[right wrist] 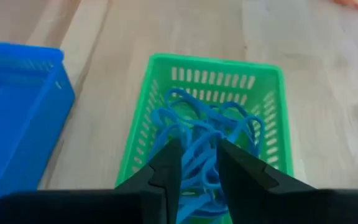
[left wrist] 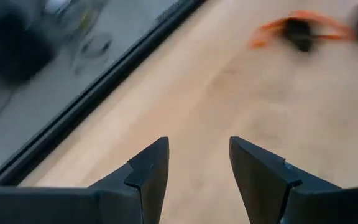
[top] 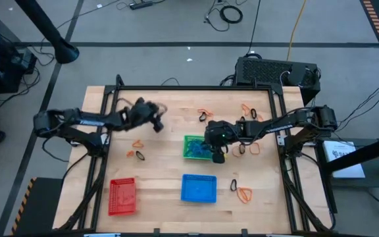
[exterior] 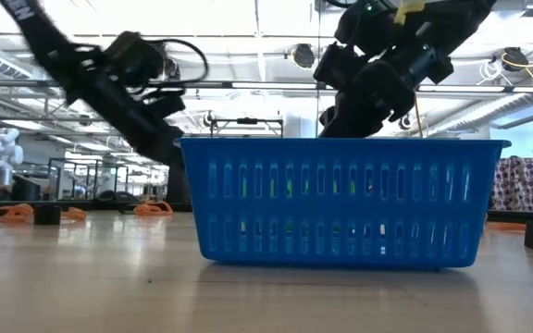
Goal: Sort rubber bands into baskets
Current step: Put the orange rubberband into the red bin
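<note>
The green basket (top: 193, 147) sits mid-table with a tangle of blue rubber bands (right wrist: 205, 146) inside. My right gripper (right wrist: 197, 146) hovers over its right end, open, with the blue bands showing below the gap. Near the table's front are the blue basket (top: 198, 187) and, to its left, the red basket (top: 122, 195). My left gripper (left wrist: 199, 146) is open above bare wood at the far left (top: 155, 120); an orange and a black band (left wrist: 298, 30) lie ahead of it.
Loose orange and black bands (top: 252, 148) (top: 242, 192) lie left of the green basket (top: 138, 149), at the far middle (top: 206, 115), far right (top: 249, 112), right of my right gripper and beside the blue basket. A black frame (top: 196, 88) borders the table.
</note>
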Motion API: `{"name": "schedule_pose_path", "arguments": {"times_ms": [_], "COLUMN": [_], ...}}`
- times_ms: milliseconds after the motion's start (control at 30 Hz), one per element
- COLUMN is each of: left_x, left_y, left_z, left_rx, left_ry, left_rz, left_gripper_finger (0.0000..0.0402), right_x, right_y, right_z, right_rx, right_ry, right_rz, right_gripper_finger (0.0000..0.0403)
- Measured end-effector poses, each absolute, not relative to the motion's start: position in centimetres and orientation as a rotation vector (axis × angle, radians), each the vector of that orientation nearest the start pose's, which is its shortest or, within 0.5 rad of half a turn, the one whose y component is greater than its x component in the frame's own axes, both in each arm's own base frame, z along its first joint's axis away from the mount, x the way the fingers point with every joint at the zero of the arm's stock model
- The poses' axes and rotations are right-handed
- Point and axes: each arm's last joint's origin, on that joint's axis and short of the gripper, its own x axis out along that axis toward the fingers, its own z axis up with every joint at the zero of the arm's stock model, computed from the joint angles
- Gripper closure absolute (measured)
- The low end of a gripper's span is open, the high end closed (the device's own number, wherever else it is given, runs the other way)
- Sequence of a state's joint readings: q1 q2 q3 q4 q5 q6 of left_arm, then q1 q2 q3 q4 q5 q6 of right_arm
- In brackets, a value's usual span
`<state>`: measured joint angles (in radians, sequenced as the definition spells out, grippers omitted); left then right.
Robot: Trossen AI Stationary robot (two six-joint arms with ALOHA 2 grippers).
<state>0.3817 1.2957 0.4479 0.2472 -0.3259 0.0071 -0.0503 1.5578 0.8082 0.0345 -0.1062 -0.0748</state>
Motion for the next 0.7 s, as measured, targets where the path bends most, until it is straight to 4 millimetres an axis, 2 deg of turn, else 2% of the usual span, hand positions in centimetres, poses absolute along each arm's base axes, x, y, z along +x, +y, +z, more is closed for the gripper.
{"name": "schedule_pose_path", "arguments": {"times_ms": [100, 300, 500, 700], "left_x": [21.6, 21.1, 20.8, 20.8], "left_y": [11.8, 16.0, 18.6, 19.8], "left_z": [17.8, 19.3, 17.2, 15.0], "left_rx": [-0.137, -0.278, -0.357, -0.382], "left_ry": [0.729, 0.944, 1.100, 1.187], "left_rz": [0.736, 0.866, 0.795, 0.795], "left_gripper_finger": [0.0224, 0.0224, 0.0224, 0.0224], "right_x": [31.0, 31.1, 30.5, 28.7], "right_y": [-1.3, -1.3, -1.4, -1.3], "right_z": [18.2, 18.3, 18.8, 18.9], "right_rx": [-0.052, -0.112, -0.141, -0.141], "right_ry": [0.700, 0.686, 0.703, 0.704], "right_rz": [0.092, 0.112, 0.115, 0.114], "right_gripper_finger": [0.0315, 0.0328, 0.0336, 0.0337]}}
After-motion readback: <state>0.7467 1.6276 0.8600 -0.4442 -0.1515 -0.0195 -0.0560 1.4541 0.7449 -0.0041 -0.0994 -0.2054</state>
